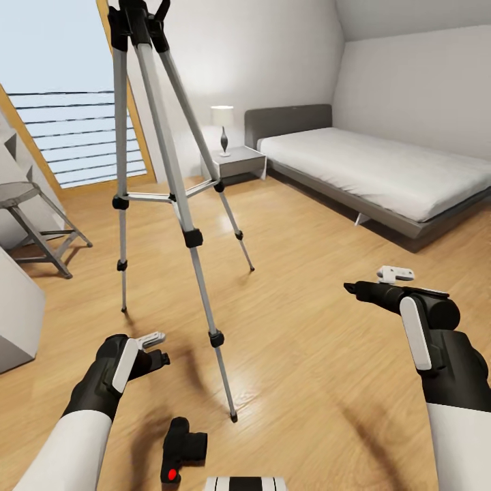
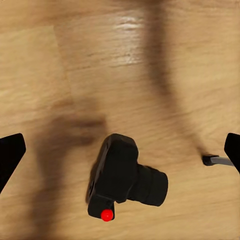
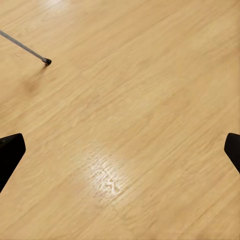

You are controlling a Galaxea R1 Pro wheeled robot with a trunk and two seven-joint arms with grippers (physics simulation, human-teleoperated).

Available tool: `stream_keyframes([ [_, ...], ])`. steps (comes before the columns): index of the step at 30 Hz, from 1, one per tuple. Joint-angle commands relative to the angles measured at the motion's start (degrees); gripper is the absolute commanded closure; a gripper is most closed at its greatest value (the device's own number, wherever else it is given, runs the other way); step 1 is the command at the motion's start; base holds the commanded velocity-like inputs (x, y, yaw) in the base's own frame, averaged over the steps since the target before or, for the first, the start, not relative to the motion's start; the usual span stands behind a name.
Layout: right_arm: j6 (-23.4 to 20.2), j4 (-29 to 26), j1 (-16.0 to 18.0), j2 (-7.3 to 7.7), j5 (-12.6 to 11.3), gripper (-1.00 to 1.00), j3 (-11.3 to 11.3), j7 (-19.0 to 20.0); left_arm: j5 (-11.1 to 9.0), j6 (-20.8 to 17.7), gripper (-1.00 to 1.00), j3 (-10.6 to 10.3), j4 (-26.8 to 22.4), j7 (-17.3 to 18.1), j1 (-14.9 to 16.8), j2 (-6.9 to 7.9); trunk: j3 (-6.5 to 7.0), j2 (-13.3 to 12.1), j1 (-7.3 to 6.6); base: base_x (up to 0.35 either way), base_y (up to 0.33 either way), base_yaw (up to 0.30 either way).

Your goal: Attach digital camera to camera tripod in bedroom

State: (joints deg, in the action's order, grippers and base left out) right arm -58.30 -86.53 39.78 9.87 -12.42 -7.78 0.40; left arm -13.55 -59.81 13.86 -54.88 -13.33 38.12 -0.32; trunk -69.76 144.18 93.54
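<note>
Hovering over camera lying on floor, left end effector spread wide. Backing up slightly, arm held still, avoiding lens, tripod foot. Right end effector spread, idling.

The camera tripod was stood on the floor ahead and to the left, its nearest foot planted just beside the digital camera, which was laid on the floor close in front of the robot. The left end effector was held above and left of the camera, the right end effector well apart to the right. The bed was placed behind at the right, the nightstand at its left, a stool at the far left.
</note>
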Motion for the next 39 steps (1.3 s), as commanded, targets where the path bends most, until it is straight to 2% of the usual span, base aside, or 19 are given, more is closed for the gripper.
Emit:
stream_keyframes([
  [1,-0.25,-0.04,0.04,0.01,-0.15,-1.00,-0.04,0.04,-0.61,-0.19,-1.00,0.10,-0.05,-0.52,0.03,-0.03,-0.05,0.02,-0.01,0.000,0.000,-0.017],
  [9,-0.30,-0.04,0.04,-0.02,-0.15,-1.00,-0.03,0.04,-0.62,-0.19,-1.00,0.01,-0.01,-0.69,-0.02,-0.03,-0.05,0.02,-0.01,-0.039,0.000,-0.008],
  [22,-0.32,-0.04,0.04,-0.03,-0.15,-1.00,-0.04,0.04,-0.67,-0.19,-1.00,-0.13,0.08,-0.70,-0.06,-0.03,-0.05,0.02,-0.01,-0.182,0.000,-0.002],
  [39,-0.25,0.11,0.04,-0.02,-0.13,-1.00,-0.04,0.04,-0.60,-0.19,-1.00,-0.17,0.07,-0.96,-0.03,-0.11,-0.05,0.02,-0.01,-0.015,0.000,0.000],
])
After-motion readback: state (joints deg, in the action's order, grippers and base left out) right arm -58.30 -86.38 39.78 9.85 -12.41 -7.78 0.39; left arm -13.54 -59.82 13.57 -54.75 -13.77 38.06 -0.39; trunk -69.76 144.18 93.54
